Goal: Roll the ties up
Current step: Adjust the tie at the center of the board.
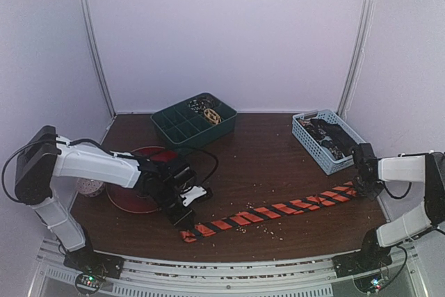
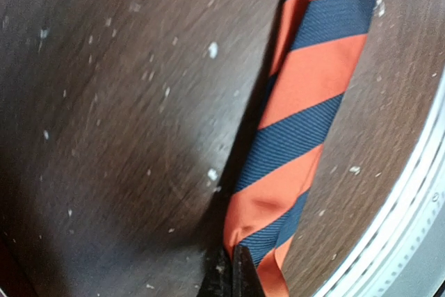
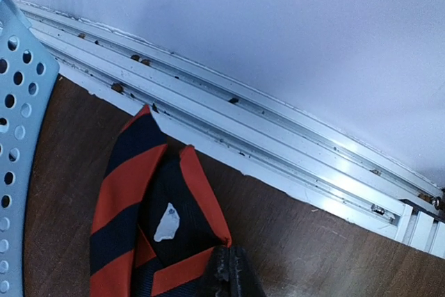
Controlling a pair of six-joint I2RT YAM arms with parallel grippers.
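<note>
Left gripper (image 2: pixel 232 269): jaws fully closed, pinching narrow end of striped tie (image 1: pixel 278 209); band runs straight ahead of fingertips. Right gripper (image 3: pixel 228 269): jaws closed, nipping folded-over wide end; white patch (image 3: pixel 167 222) just ahead-left of tips. Tie stretched along table (image 1: pixel 264 165) between both grippers.

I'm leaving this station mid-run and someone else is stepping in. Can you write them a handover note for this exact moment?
Left hand: shut, pinching the narrow end of the striped tie near the front edge.
Right hand: shut on the same tie's wide end, beside the blue basket.
The tie lies flat, stretched across the table; no roll started.
The green tray at the back holds a few coils. The basket holds dark ties, apparently unrolled.
Left to do: roll the striped tie, then likely those in the basket.
</note>
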